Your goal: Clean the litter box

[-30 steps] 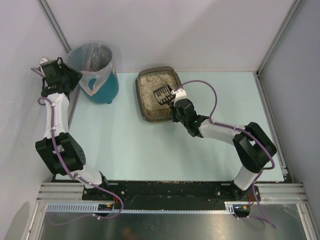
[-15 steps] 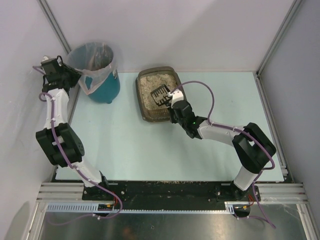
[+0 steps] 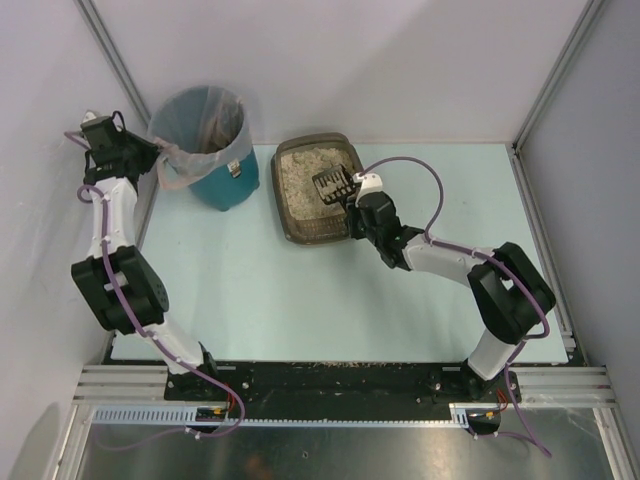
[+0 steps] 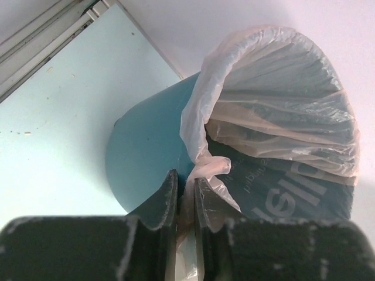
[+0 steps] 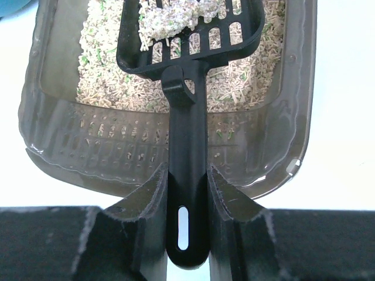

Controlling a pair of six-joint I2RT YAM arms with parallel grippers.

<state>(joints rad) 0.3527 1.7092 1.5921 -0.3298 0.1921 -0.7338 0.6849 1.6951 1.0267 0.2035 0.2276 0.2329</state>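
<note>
The litter box point(image 3: 300, 232) is a grey-brown tray of beige granules at the back middle of the table. My right gripper point(image 3: 357, 190) is at its right rim, shut on the handle of a black slotted scoop point(image 3: 333, 184). In the right wrist view the scoop head point(image 5: 187, 41) hovers over the litter box point(image 5: 64, 146) and carries a clump of granules. The handle point(image 5: 187, 146) is clamped in the right gripper point(image 5: 187, 181). My left gripper point(image 4: 186, 187) is shut on a fold of the clear liner point(image 4: 275, 99) at the rim of the teal bin point(image 4: 146, 152).
The teal bin point(image 3: 235, 180) stands just left of the litter box, near the back-left corner. White walls and metal frame posts close in the back and both sides. Both arm bases sit on the black rail at the near edge.
My left gripper has shut on the liner, and the bin has shifted right toward the litter box. My right gripper has moved slightly right and back with the scoop.
</note>
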